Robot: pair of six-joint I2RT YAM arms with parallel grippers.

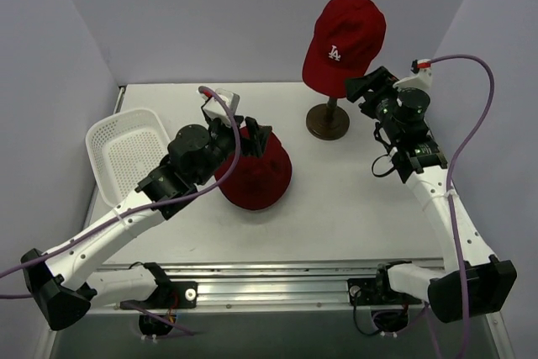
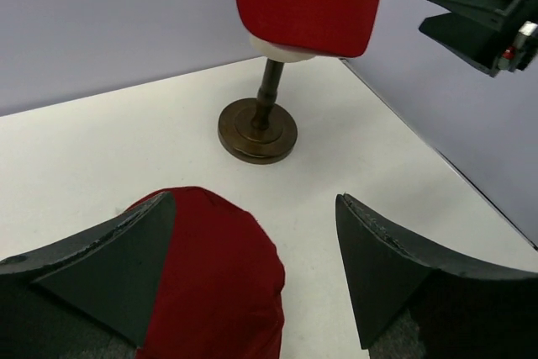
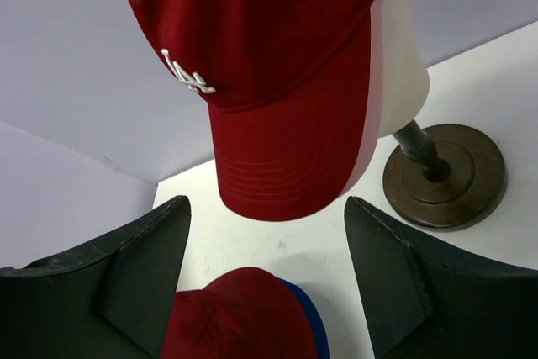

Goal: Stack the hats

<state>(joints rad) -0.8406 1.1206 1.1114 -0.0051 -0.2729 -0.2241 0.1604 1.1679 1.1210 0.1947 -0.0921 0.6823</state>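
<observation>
White table (image 1: 353, 208), pale lilac walls. We log four hats in two piles.

Red cap (image 1: 345, 39) sits on the cream head (image 3: 403, 65) of a stand (image 1: 327, 121) at the rear. A pink cap (image 3: 376, 98) shows as a thin edge under its brim.

Dark red hat (image 1: 256, 176) lies at mid-table, left of centre. A blue hat (image 3: 313, 325) peeks out beneath it. Basket (image 1: 126, 153) stands well left.

Left gripper (image 1: 245, 136) hangs over the dark red hat's rear edge with jaws wide and nothing held. Whether a finger touches the fabric, we cannot tell.

Right gripper (image 1: 366, 86) is just beside the red cap's brim, jaws apart and empty.

Handling, as we judge it:
- All four hats look light and soft, and the crowns will likely crumple under a pinch.
- The caps' brims look stiffer, so the brim edge is the sounder hold there.
- On the bucket hats, pinching a fold of brim or crown should serve.
- Cloth may drag the hat beneath along, so we would lift slowly.
- The stand may tip if a cap snags.
</observation>
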